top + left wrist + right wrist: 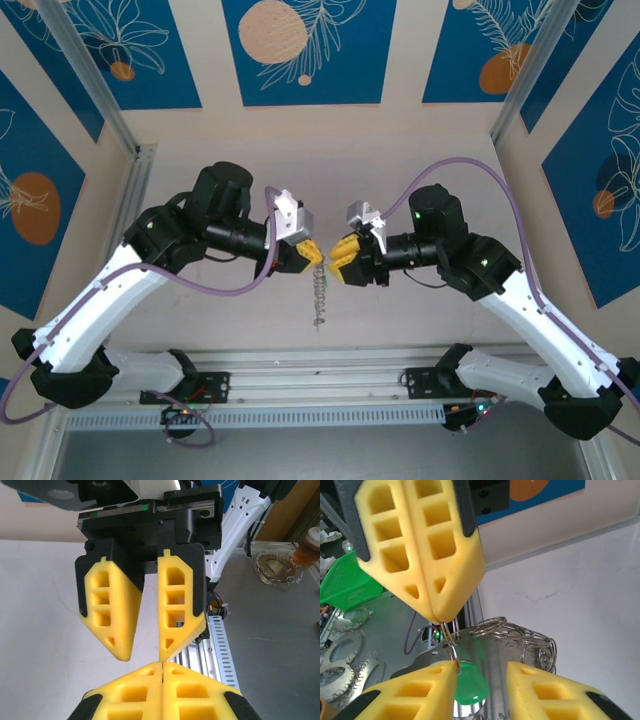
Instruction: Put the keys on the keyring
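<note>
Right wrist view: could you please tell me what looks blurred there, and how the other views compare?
Right wrist: the green key is smeared and out of focus, while the keyring and the left gripper are crisp. Left wrist: the right gripper is sharp and evenly lit. Top external: slightly soft, the hanging keyring small but visible.

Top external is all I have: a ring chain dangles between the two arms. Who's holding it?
Observer: The left fingers are shut on one ring of the keyring.
Operator: Right side?
Observer: The right fingers are open and grip nothing.
Operator: Green key?
Observer: The green key hangs under that pinched ring, between the right fingers. I can't tell whether it's threaded on.
</note>
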Robot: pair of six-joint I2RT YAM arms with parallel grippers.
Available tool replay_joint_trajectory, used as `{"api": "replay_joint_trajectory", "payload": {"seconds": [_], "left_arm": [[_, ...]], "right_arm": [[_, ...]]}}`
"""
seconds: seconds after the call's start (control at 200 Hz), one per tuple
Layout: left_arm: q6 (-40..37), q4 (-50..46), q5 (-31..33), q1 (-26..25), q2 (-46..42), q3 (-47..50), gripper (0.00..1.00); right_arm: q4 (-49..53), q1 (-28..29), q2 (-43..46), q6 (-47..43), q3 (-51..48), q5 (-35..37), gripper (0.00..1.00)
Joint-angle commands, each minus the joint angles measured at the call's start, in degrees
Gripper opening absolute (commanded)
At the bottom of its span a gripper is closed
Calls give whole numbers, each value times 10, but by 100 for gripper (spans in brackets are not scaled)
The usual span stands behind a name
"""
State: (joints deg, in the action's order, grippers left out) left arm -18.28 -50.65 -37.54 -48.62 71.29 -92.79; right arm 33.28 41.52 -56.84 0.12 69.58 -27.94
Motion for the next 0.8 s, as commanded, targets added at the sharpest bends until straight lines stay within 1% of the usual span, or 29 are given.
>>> {"api": "replay_joint_trajectory", "payload": {"seconds": [0.0,0.14,0.195,0.255,0.295,0.57,0.64,0.7,0.795], "left_arm": [[10,30,-26,-6,-12,4,0],[10,30,-26,-6,-11,6,0],[11,32,-27,-6,-11,7,0],[11,34,-27,-6,-11,8,0],[11,35,-26,-6,-11,9,0],[17,58,-28,-6,-17,18,0],[21,65,-24,-7,-20,22,0],[21,66,-21,-6,-23,24,0],[19,62,-17,-5,-25,23,0]], "right_arm": [[-15,-4,4,7,-7,-41,25],[-9,-5,-9,2,-2,-56,23],[-9,-4,-14,1,-2,-58,19],[-8,-4,-17,0,-1,-53,11],[-8,-4,-17,0,-2,-51,8],[-11,-4,-15,0,-2,-58,1],[-13,-4,-14,0,-3,-59,1],[-12,-5,-11,1,-4,-54,5],[-11,-5,-3,5,-9,-39,16]]}}
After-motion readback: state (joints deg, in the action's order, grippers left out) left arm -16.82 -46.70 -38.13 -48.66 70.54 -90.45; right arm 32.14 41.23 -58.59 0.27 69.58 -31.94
